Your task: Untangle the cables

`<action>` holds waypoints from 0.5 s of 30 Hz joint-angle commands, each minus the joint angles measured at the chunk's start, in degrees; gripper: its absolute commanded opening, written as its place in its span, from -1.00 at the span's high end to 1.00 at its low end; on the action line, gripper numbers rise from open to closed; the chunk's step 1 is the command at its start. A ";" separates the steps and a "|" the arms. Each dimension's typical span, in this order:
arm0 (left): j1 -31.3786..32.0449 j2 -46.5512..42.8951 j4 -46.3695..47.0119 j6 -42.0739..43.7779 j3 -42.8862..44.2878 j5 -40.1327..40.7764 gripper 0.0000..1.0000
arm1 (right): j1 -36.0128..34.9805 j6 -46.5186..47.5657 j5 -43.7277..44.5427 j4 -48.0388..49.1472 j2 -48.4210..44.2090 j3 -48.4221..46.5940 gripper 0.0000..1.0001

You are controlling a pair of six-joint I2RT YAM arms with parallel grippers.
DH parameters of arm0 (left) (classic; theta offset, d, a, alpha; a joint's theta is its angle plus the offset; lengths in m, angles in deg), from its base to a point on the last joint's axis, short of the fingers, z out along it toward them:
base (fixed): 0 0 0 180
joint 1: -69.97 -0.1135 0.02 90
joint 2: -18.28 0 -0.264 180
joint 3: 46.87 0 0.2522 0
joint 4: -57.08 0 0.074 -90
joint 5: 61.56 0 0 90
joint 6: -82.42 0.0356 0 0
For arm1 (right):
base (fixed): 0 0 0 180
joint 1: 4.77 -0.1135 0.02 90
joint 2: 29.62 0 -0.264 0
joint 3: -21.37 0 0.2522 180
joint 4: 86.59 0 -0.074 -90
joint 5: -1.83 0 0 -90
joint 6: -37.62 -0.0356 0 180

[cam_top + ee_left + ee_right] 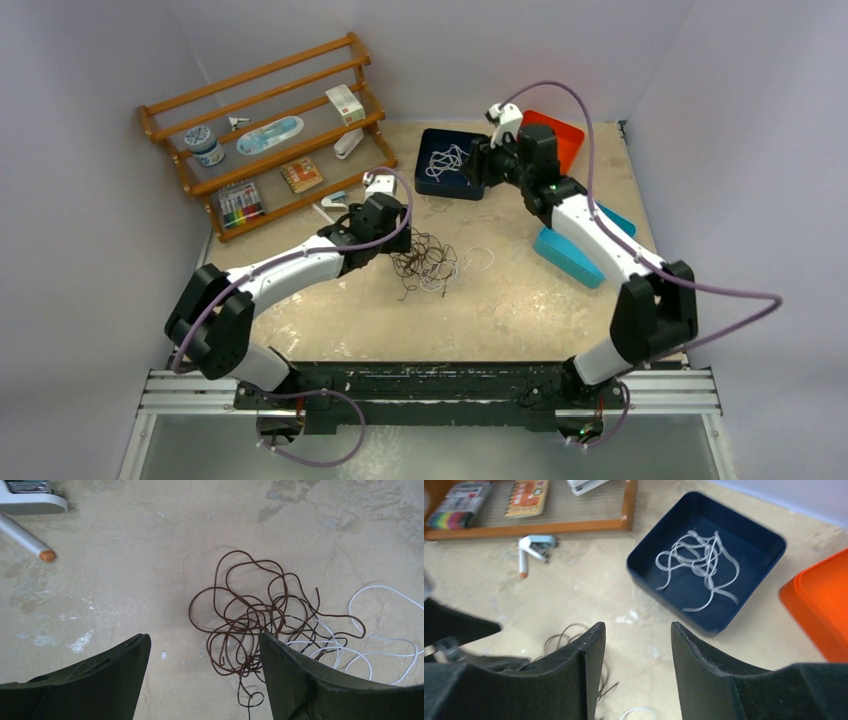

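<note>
Cables (250, 620) are lying mid-surface (125, 580) in a loose knot, with brown loops, a thin black strand, and white loops trailing right. They are looking light, limp and springy. Best hold is probably an outer brown loop. The knot is sprawling left-right, pointing nowhere. Left gripper (202, 645) is hovering above it, jaws apart. Right gripper (636, 630) is gaping near the navy tray (664, 600).

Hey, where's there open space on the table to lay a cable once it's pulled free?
Bare tabletop lies between the cable tangle and the arm bases, and between the tangle and the teal tray. Crowded: the far left by the wooden rack and stapler, and the navy tray, holding white cable.
</note>
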 commanded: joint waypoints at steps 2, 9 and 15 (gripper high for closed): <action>2.37 2.62 5.07 1.32 3.60 -3.32 -0.58 | 0.19 -11.08 -2.79 0.57 -9.94 12.34 -0.06; 4.31 5.10 7.84 2.85 5.65 -6.41 -0.54 | 0.19 -23.54 6.60 -1.76 -21.87 28.29 -0.08; 7.10 6.58 9.34 5.05 7.53 -7.76 -0.54 | 0.19 -31.65 11.85 -0.02 -27.52 37.70 -0.13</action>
